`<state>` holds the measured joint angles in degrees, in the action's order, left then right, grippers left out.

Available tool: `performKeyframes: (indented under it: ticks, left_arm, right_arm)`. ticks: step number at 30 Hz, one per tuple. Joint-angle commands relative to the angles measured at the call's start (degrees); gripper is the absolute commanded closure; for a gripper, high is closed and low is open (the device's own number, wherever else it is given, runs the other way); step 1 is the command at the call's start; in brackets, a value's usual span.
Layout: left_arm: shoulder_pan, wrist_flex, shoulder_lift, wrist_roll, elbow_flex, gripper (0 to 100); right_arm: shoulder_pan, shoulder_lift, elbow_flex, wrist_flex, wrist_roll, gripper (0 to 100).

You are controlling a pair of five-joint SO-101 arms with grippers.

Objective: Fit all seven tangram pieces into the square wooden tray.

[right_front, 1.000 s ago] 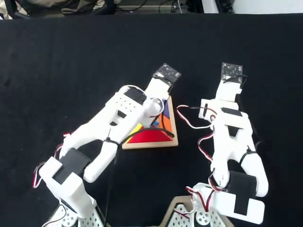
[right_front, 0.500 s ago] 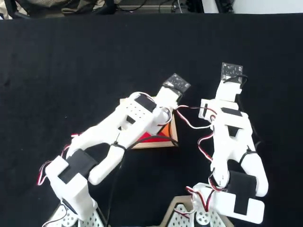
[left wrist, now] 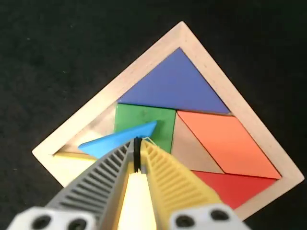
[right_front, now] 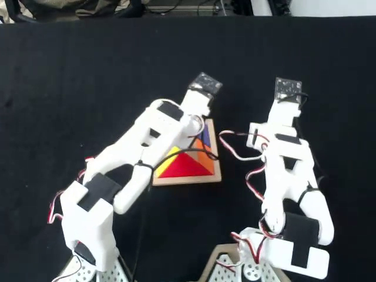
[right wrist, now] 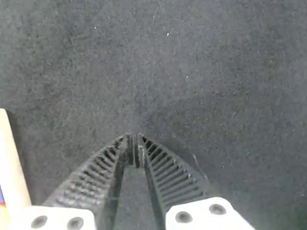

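- Over the wooden tray (left wrist: 211, 72), the left arm (right_front: 153, 141) has swung across toward the tray's right side and come back, so more of the tray's contents show than half a second ago.
- The left tool (left wrist: 138, 152) is closed, with its tips against the light blue piece (left wrist: 115, 140). I cannot tell whether it pinches an edge or only presses.
- The light blue piece sits inside the tray but not flat. It is tilted, with one corner over the green square (left wrist: 144, 120) and the rest above a bare strip of tray floor.
- Already lying flat in the tray are the blue triangle (left wrist: 175, 84), the orange parallelogram (left wrist: 225, 141) and the red triangle (left wrist: 230, 188). The yellow piece (left wrist: 72, 167) is at the tray's corner under the left tool.
- Judgement: the sweep reads as a nudge that has not seated the piece, so the task is close to done but incomplete.
- The right arm (right_front: 288, 158) has not moved. The right tool (right wrist: 133, 152) is closed and empty, over the table (right_front: 88, 76) just beside the tray.
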<state>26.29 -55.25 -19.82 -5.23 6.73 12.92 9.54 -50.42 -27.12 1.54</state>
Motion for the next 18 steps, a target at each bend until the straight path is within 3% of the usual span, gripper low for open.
performKeyframes:
  ticks: [1, 9, 18]
  left_arm:
    - [-1.01, -0.26, -0.35, 0.79, -0.13, 97]
    - [-6.64, 1.67, -0.53, 4.31, 0.13, 97]
    - [-6.37, 3.69, -0.44, 4.40, -0.13, 97]
  right_arm:
    - [-0.88, 0.13, 3.47, 0.70, -0.09, 98.7]
    - [-0.88, 0.04, 3.47, 0.70, -0.09, 98.7]
    - [-0.88, -0.04, 3.47, 0.70, -0.09, 98.7]
